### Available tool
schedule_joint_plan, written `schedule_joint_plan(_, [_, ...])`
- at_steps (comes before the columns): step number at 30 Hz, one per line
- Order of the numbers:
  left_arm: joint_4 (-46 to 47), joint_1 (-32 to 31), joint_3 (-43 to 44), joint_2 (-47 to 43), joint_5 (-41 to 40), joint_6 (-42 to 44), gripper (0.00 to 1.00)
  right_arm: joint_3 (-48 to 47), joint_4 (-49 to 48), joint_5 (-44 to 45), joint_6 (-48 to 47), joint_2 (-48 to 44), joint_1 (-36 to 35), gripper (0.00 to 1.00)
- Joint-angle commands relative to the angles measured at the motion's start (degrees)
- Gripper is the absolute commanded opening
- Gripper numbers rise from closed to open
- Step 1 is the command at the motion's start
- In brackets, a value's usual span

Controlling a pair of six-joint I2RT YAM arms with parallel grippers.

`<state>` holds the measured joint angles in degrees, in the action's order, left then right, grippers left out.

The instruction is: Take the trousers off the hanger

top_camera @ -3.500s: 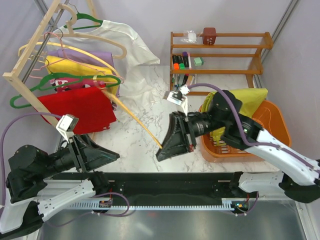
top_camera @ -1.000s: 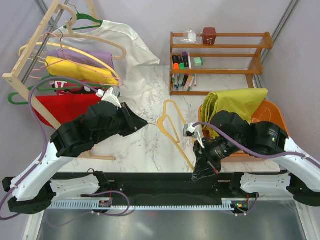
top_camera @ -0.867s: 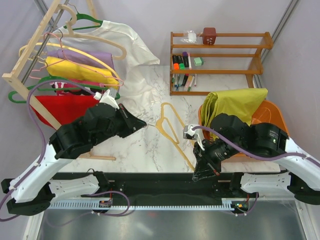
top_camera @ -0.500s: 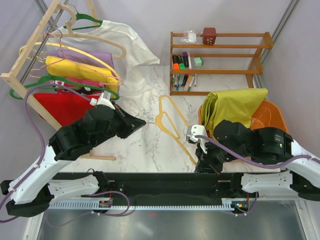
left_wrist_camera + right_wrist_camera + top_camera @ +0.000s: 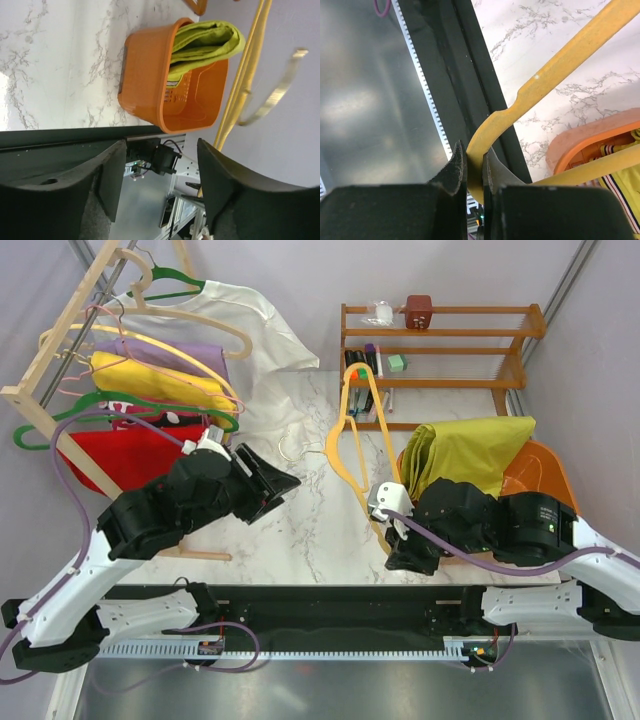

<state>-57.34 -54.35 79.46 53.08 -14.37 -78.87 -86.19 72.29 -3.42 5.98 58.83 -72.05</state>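
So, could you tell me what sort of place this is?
Likely a lab mock-up of a laundry corner: a clothes rack, a basket holding trousers, and robot arms at a marble table.

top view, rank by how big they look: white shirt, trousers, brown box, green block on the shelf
1. white shirt
2. trousers
3. brown box
4. green block, clearly the smallest

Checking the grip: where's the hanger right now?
Top view: the hanger stands over mid-table, right of centre, just left of the basket, its near corner pinched in the right end effector.
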Motion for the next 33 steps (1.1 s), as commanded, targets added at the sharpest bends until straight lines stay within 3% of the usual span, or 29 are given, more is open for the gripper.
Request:
schedule_joint_plan(1, [-0.7,-0.1,3.2,-1.0,3.0,5.7,0.70,0.6,-4.3,-1.3,3.9,-1.3,0.1,0.00])
schedule_joint_plan(10, [6.2,-0.2,-4.3,-18.7,10.6,11.3,0.73,-1.3,-6.5,-11.4,12.5,-0.8,0.1,0.00])
schedule_joint_plan(16, [10.9,-0.1,-9.1,-29.1,19.4,15.4,0.72,-5.5,-8.8,-39.6,18.1,5.7,0.1,0.00])
schedule_joint_plan(19, [11.0,-0.1,-11.3,-34.9,18.9,15.0,0.71,-6.7,-20.0,-50.5,27.0,6.9,0.1,0.00])
schedule_joint_plan(22, [11.8,-0.1,-12.6,-39.4,18.2,14.5,0.70,-7.8,-31.4,-55.8,35.6,9.3,0.1,0.00])
schedule_joint_plan(23, [12.5,-0.1,-12.9,-41.7,18.8,14.7,0.70,-7.2,-39.5,-56.4,38.0,9.6,0.1,0.00])
schedule_joint_plan(28, [13.3,0.0,-12.7,-45.8,21.0,15.6,0.67,-8.2,-54.3,-57.6,46.1,16.9,0.8,0.00])
schedule_joint_plan(30, [13.4,0.0,-12.7,-46.7,21.5,15.4,0.66,-6.4,-70.5,-58.5,53.4,18.2,0.9,0.00])
schedule_joint_plan(33, [13.3,0.4,-11.9,-46.8,22.7,15.8,0.65,-6.3,-78.0,-58.6,58.1,20.8,4.4,0.00])
